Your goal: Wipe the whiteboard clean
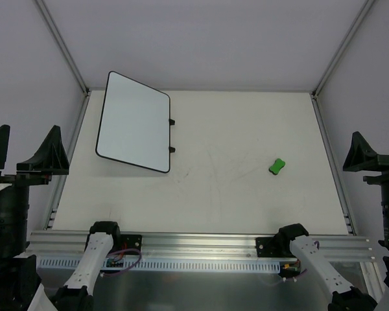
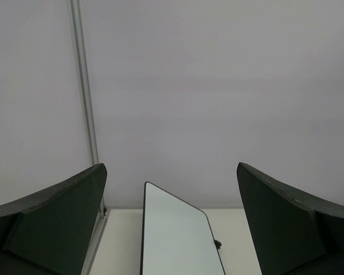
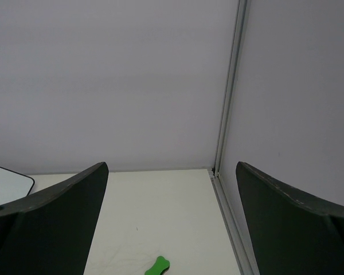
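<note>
The whiteboard [image 1: 135, 122] stands propped up at the table's far left, turned at a slight angle, with a thin black rim and two black feet on its right edge. Its surface looks blank, with no writing showing. It also shows in the left wrist view [image 2: 178, 240], and its corner shows in the right wrist view [image 3: 6, 183]. A small green bone-shaped eraser [image 1: 277, 166] lies on the table at the right, also in the right wrist view [image 3: 157, 266]. My left gripper [image 1: 26, 154] is open and empty, raised at the near left [image 2: 171, 169]. My right gripper [image 1: 379, 159] is open and empty, raised at the near right [image 3: 171, 167].
The white tabletop [image 1: 227, 194] carries faint scuff marks in its middle. Grey walls with aluminium frame posts [image 1: 65, 45] enclose the back and sides. An aluminium rail [image 1: 201, 243] with both arm bases runs along the near edge.
</note>
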Available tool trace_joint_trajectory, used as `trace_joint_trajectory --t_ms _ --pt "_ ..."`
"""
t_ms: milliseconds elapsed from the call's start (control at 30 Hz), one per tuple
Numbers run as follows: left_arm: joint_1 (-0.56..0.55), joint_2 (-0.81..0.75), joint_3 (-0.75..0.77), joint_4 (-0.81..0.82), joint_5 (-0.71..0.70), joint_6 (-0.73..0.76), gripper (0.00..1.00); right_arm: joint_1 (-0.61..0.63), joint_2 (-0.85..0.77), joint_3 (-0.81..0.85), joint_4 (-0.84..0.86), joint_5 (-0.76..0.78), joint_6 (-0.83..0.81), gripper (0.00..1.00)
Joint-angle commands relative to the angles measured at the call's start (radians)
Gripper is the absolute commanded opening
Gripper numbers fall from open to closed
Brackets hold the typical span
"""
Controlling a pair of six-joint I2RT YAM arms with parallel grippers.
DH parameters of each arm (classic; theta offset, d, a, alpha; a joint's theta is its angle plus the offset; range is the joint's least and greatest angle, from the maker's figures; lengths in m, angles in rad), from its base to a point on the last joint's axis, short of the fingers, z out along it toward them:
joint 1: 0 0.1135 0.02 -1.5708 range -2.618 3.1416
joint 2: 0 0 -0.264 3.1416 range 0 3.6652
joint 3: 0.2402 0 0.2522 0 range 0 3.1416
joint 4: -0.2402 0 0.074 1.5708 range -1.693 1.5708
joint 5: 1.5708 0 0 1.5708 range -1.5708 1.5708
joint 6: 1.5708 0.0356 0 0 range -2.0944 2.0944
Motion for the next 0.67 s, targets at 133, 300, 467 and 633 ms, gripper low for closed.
trace_joint_trajectory --t_ms 133,300,467,633 --pt "-0.037 -0.017 0.019 0.008 -0.074 0.046 0.99 0.016 0.008 -0.005 0.062 0.017 -0.042 0.99" --pt "-0.039 -0.013 0.008 0.008 -0.079 0.044 0.99 0.027 0.021 -0.002 0.066 0.016 -0.045 0.99" --pt "-0.039 -0.010 0.005 0.008 -0.085 0.049 0.99 0.032 0.028 0.001 0.067 0.020 -0.045 0.99" --pt "-0.039 -0.016 -0.001 0.008 -0.113 0.061 0.99 0.033 0.025 -0.009 0.081 0.010 -0.040 0.99"
